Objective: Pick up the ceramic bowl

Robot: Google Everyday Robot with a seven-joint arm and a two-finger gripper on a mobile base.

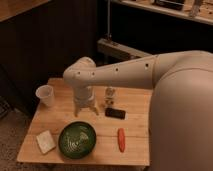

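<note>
The ceramic bowl (77,140) is a wide, glossy dark green bowl with pale markings inside. It sits on the wooden table (135,152) near the front edge, left of centre. My gripper (85,109) hangs from the white arm above the table, just behind the bowl and a little to its right, pointing down. It holds nothing that I can see.
A white plastic cup (45,95) stands at the table's left edge. A pale sponge-like block (45,141) lies left of the bowl. A small white figure (110,96), a black flat object (115,113) and an orange-red carrot-like object (121,139) lie to the right.
</note>
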